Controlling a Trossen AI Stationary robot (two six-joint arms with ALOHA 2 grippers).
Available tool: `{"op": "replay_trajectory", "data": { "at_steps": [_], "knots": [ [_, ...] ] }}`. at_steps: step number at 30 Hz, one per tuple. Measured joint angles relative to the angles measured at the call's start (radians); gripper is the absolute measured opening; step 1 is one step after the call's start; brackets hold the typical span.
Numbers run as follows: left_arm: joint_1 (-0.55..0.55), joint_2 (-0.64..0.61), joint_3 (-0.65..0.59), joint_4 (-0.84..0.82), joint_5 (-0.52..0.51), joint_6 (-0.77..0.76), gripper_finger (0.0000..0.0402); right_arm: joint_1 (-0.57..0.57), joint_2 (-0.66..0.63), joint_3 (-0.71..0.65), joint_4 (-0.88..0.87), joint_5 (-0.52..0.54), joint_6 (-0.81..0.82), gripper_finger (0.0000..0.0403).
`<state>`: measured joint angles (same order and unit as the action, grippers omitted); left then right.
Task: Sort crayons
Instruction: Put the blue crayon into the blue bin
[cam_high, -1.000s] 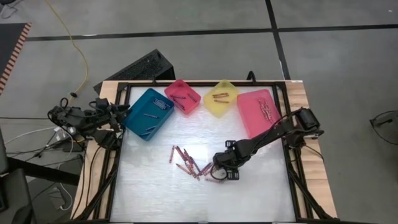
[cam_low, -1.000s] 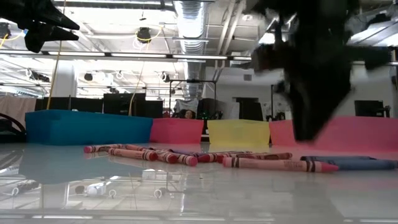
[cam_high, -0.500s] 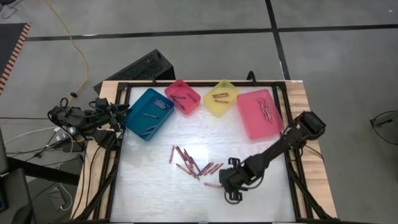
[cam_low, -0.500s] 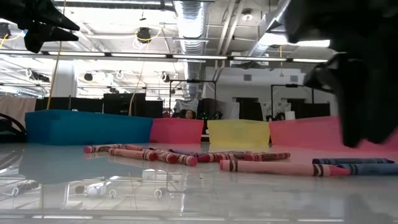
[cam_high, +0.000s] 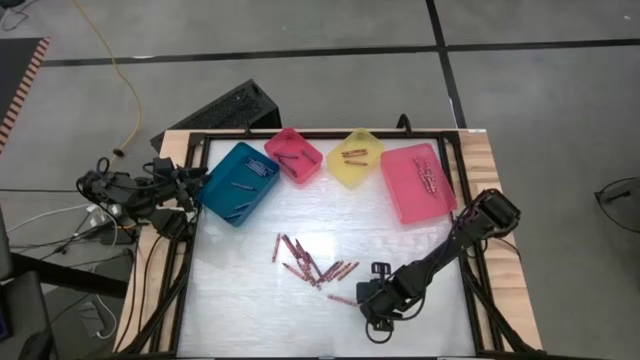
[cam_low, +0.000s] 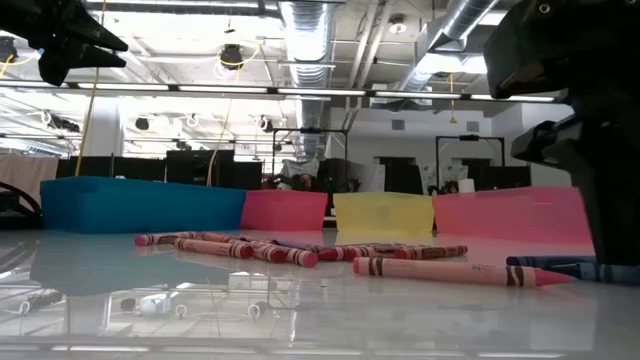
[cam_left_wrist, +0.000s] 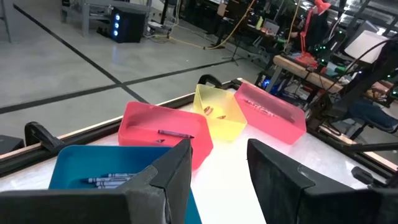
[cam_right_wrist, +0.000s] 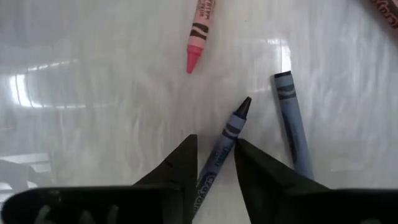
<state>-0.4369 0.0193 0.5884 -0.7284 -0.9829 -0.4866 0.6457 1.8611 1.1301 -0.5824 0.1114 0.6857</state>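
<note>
Several red and pink crayons lie in a loose pile on the white table. One pink crayon lies apart, nearer the front. Just right of it my right gripper points down, open. Its fingers stand on either side of a dark blue crayon that lies flat on the table. A second blue-grey crayon lies beside it. My left gripper waits open and level off the table's left side, facing the bins. My right gripper comes from above, and its two fingers lie along the dark blue crayon's wrapped body, one close on each side. I cannot tell whether they touch it. The crayon lies flat, its tip sticking out past the fingertips.
Along the far side stand a teal bin, a small pink bin, a yellow bin and a larger pink bin, each with crayons inside. A black frame borders the table.
My right gripper has gone from the right end of the crayon pile toward the table's near edge and a little down. It now stands over the two blue crayons.
</note>
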Motion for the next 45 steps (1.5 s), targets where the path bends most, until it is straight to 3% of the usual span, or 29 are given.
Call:
{"op": "replay_trajectory", "data": {
  "at_steps": [12, 19, 23, 27, 34, 40, 45],
  "knots": [
    [0.0, 0.0, 0.0, 0.0, 0.0, 0.004, 0.0145, -0.01, 0.003, -0.003, -0.002, -0.046, 0.075, 0.0009],
    [0.0, 0.0, 0.0, 0.001, 0.007, -0.004, 0.0145, -0.047, 0.001, 0.056, -0.025, -0.108, 0.039, 0.0003],
    [0.0, 0.0, 0.0, 0.001, 0.007, -0.004, 0.0145, -0.088, 0.008, 0.133, -0.152, -0.15, -0.044, 0.0003],
    [0.0, 0.0, 0.0, 0.001, 0.017, -0.005, 0.0145, -0.133, 0.006, 0.215, -0.302, -0.146, -0.148, 0.0002],
    [0.0, 0.0, 0.0, 0.001, 0.019, -0.006, 0.0145, -0.232, 0.006, 0.29, -0.329, -0.078, -0.387, 0.0001],
    [0.0, 0.0, 0.0, 0.001, 0.021, -0.008, 0.0145, -0.388, 0.005, 0.313, -0.166, 0.062, -0.649, 0.0001],
    [0.0, 0.0, 0.0, 0.001, 0.021, -0.008, 0.0145, -0.52, 0.01, 0.315, 0.216, 0.068, -0.866, 0.0001]
  ]
}}
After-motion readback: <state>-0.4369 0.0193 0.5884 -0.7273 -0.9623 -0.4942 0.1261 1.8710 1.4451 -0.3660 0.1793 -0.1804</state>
